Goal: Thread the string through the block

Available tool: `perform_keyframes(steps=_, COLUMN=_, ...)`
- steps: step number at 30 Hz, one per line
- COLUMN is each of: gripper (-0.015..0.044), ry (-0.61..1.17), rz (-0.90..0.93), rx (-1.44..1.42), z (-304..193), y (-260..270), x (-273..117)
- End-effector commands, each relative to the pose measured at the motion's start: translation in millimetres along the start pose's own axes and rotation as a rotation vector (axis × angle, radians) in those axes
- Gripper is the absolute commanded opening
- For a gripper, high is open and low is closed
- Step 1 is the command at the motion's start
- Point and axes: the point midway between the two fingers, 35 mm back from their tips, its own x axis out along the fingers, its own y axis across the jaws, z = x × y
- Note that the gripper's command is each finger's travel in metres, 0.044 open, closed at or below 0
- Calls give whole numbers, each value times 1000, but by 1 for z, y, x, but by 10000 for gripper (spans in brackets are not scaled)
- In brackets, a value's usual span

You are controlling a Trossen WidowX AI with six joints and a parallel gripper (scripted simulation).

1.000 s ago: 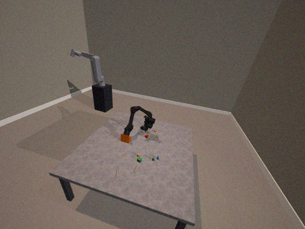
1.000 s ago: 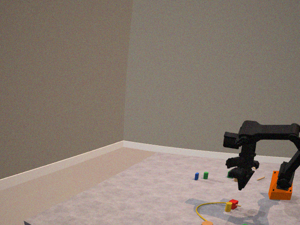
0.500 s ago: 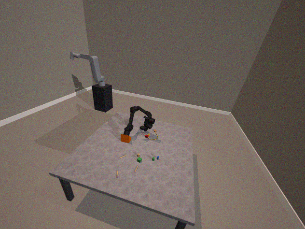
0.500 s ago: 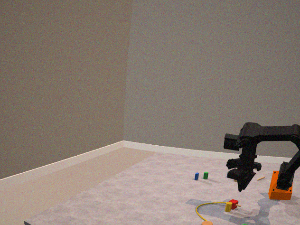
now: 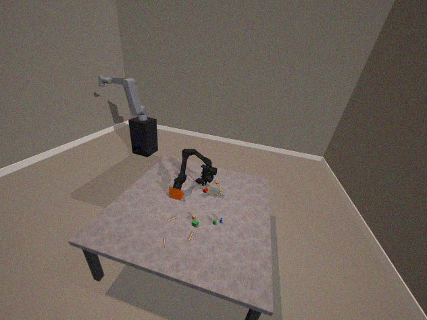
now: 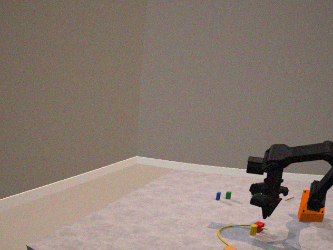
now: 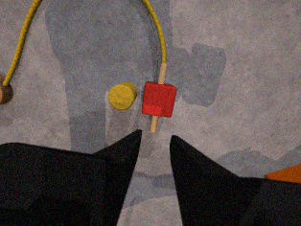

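The red block (image 5: 205, 190) (image 6: 260, 227) (image 7: 159, 100) sits on the table. The thin wooden stick (image 7: 153, 124) (image 6: 265, 228) runs through it: a short end sticks out on the gripper side, and the other end (image 7: 162, 73) shows on the far side, joined to the yellow string (image 7: 161, 35) (image 6: 221, 230) (image 5: 220, 190). The string curves to the round wooden button (image 7: 5, 93) (image 6: 229, 248) (image 5: 217, 182). My gripper (image 7: 155, 137) (image 6: 265, 217) is partly open and empty, above the table. In the wrist view its fingertips appear on either side of the near stick end.
A yellow cylinder (image 7: 122, 97) (image 6: 253, 230) stands close beside the block. Farther off are a green block (image 5: 194, 223), a green cylinder (image 5: 215, 222) (image 6: 228, 194), a blue piece (image 5: 221, 220) (image 6: 218, 195), a small wooden piece (image 5: 193, 216) and loose sticks (image 5: 172, 218) (image 5: 190, 235) (image 5: 163, 243).
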Motion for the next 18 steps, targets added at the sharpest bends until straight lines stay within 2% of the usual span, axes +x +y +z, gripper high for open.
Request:
perform_keyframes(steps=1, gripper=122, ry=3, rz=3, rx=4, z=-1, y=0, x=7)
perform_keyframes(steps=18, gripper=122, ry=5, rz=7, rx=4, z=-3, y=1, x=34)
